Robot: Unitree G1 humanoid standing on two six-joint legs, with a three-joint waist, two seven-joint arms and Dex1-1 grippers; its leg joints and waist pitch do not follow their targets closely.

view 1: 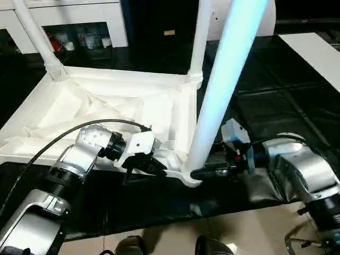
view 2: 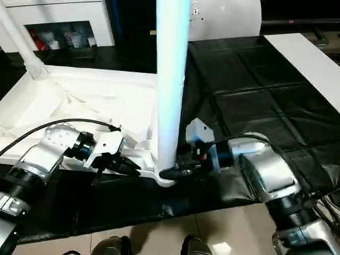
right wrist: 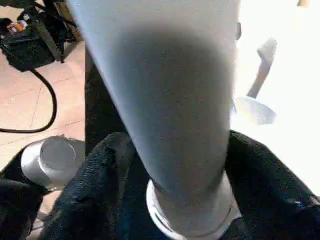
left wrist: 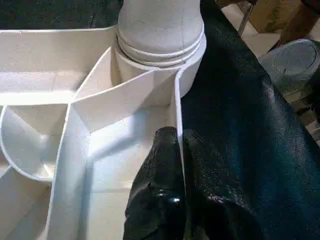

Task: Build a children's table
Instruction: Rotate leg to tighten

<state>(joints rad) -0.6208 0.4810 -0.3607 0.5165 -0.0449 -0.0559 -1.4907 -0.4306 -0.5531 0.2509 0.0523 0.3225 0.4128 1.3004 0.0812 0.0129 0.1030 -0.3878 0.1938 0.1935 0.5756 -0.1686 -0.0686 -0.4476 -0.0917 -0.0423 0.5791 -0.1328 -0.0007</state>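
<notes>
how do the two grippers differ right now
The left gripper is shut, pinching the rim of the tabletop; the right gripper has its fingers around the base of the near leg. The left reaches from the tabletop's near edge, the right from the black mat side. Both work at the same near corner.

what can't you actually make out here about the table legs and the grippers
- Near leg: top cut off by the head views' upper edge.
- Its seating in the corner socket: hidden inside the collar, left wrist view.
- Right gripper: right wrist view shows its fingers either side of the leg; contact unclear.
- Tabletop: fourth corner lies beyond the left eye view's left edge.
- Left gripper pinches the tabletop rim.
</notes>
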